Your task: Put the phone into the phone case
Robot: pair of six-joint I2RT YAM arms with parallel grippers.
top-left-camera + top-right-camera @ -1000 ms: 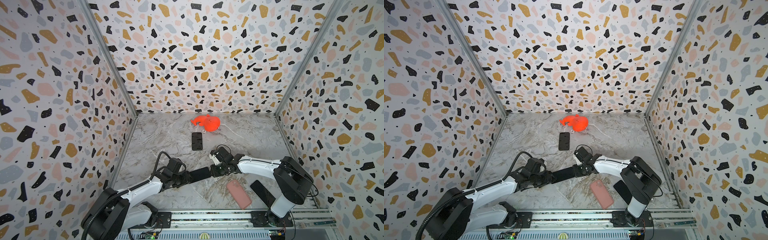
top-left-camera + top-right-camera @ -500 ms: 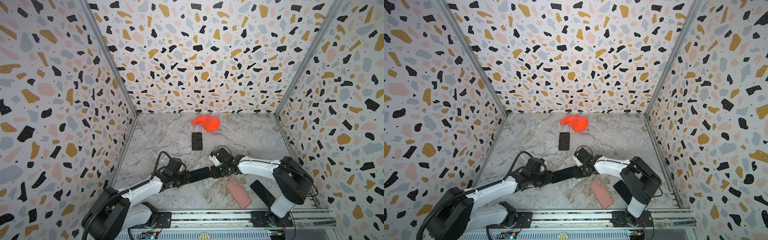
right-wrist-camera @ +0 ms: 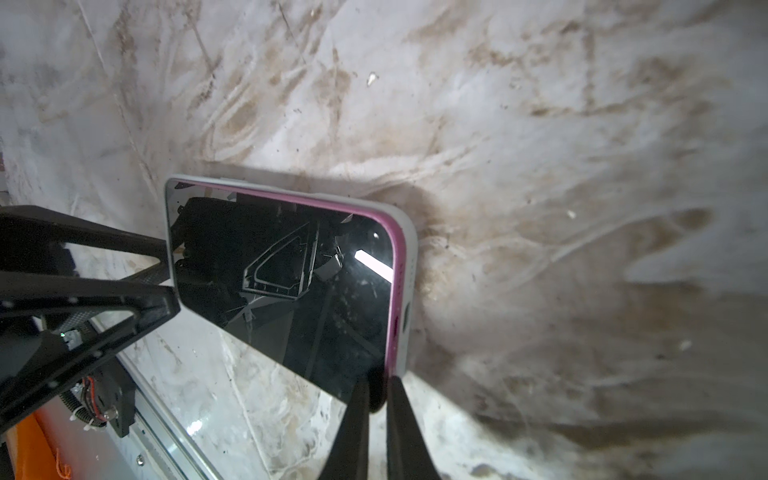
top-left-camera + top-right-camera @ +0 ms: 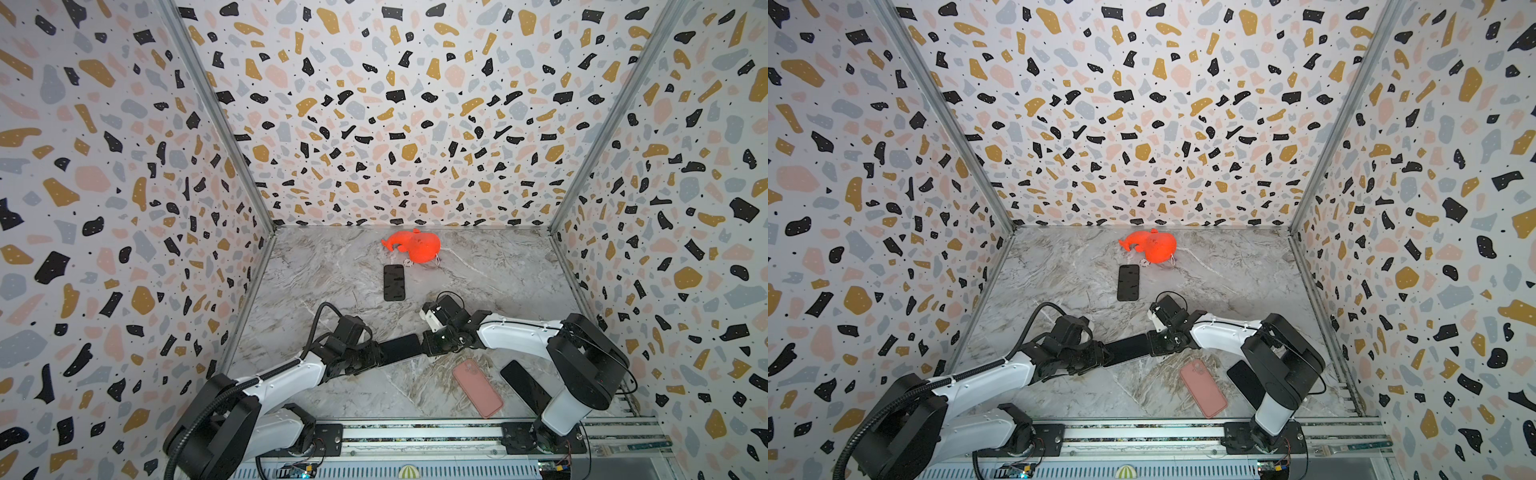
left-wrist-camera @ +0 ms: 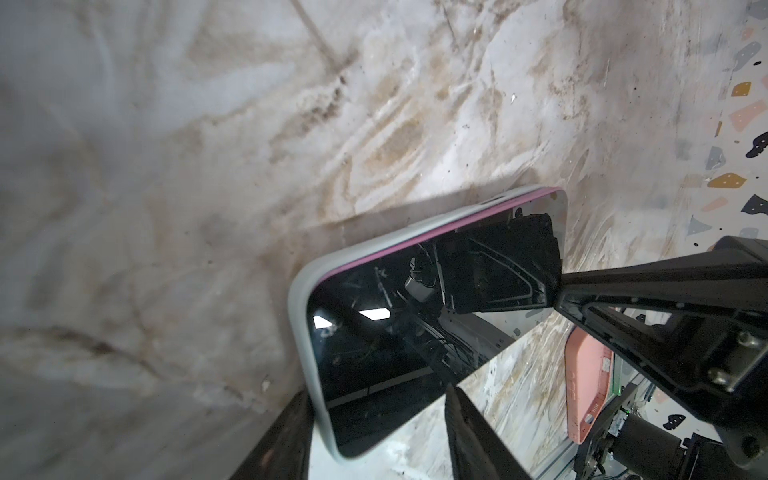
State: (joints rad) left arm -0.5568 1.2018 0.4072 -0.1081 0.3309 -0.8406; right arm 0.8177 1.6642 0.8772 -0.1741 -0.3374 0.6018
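Observation:
A black-screened phone (image 5: 415,332) with a pink edge lies in a pale grey phone case (image 5: 299,316) and is held just above the marble floor between both arms, as both top views show (image 4: 399,349) (image 4: 1127,349). My left gripper (image 5: 378,392) is part open across the width of one end, a finger on each long side. My right gripper (image 3: 376,386) is shut on a corner of the other end. A pink strip (image 3: 291,201) shows between screen and case (image 3: 409,257) along one long side and round that corner.
A second black phone (image 4: 394,282) lies flat mid-floor, with an orange toy (image 4: 415,247) behind it near the back wall. At the front right lie a pink phone-shaped case (image 4: 477,388) and a dark phone (image 4: 524,386) beside the right arm's base. Terrazzo walls enclose three sides.
The right gripper's jaws have closed tighter on the phone's corner. Both arms and the phone have stayed almost where they were.

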